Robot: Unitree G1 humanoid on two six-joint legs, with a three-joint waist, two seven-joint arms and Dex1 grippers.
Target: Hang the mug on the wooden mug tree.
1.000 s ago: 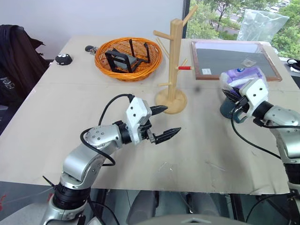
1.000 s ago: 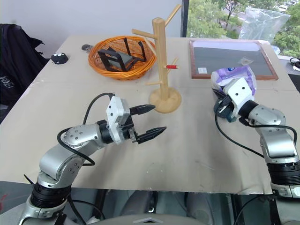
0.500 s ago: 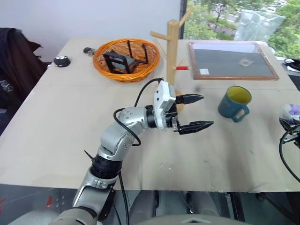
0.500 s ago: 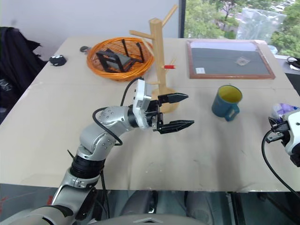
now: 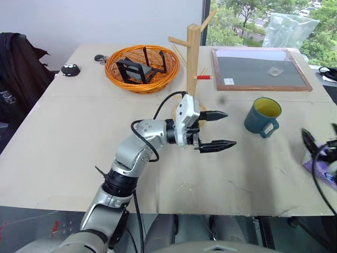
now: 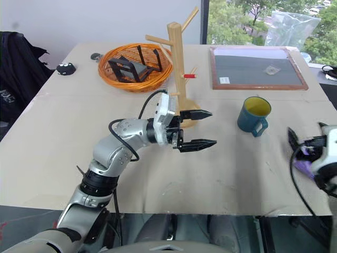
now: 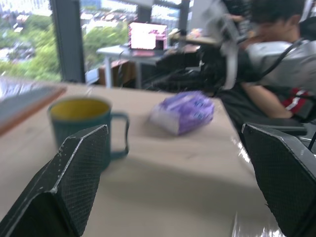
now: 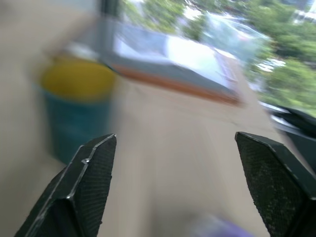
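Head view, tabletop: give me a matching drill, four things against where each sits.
Things:
1 mug
2 tissue pack
3 wicker basket
4 mug tree

Places:
A far left part of the table, holding a black stand
B table's right edge, by the right gripper
C upright, between the left gripper and the right edge
D behind the left gripper

Pairs: 1-C, 2-B, 3-A, 4-D

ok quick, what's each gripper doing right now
Left gripper: open, holding nothing, fingers pointing toward the mug.
Right gripper: open, holding nothing; the tissue pack lies on the table.
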